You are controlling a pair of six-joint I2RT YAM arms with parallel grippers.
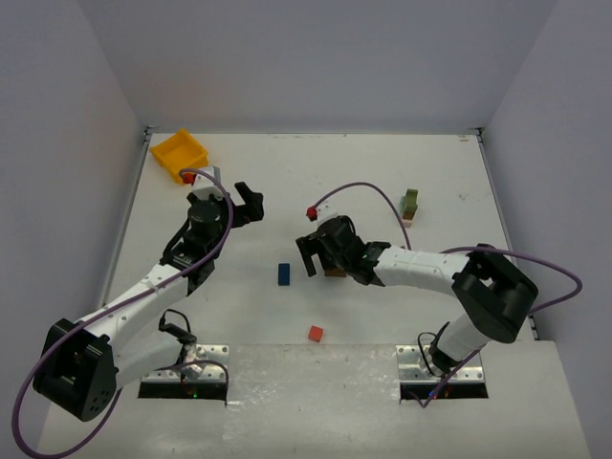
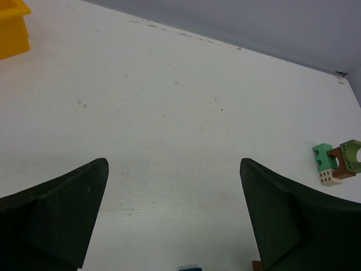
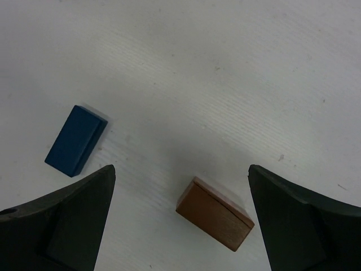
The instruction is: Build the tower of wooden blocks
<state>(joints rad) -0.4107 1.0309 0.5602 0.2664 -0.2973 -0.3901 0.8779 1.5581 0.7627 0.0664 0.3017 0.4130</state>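
A small cluster of blocks [image 1: 409,204] stands at the back right. In the left wrist view it shows a green block [image 2: 322,156], a brown one [image 2: 341,162], an olive arch [image 2: 352,152] and a pale piece [image 2: 329,177]. A blue block [image 1: 284,273] lies flat mid-table, and an orange-red block [image 1: 315,333] lies nearer the front. My right gripper [image 3: 181,169] is open above a brown block [image 3: 214,213], which lies on the table between its fingers, untouched. The blue block [image 3: 76,140] is just to its left. My left gripper [image 2: 174,164] is open over bare table, holding nothing.
A yellow bin [image 1: 179,153] sits at the back left corner, also at the left wrist view's upper left [image 2: 11,28]. Grey walls close the table on three sides. Purple cables loop from both arms.
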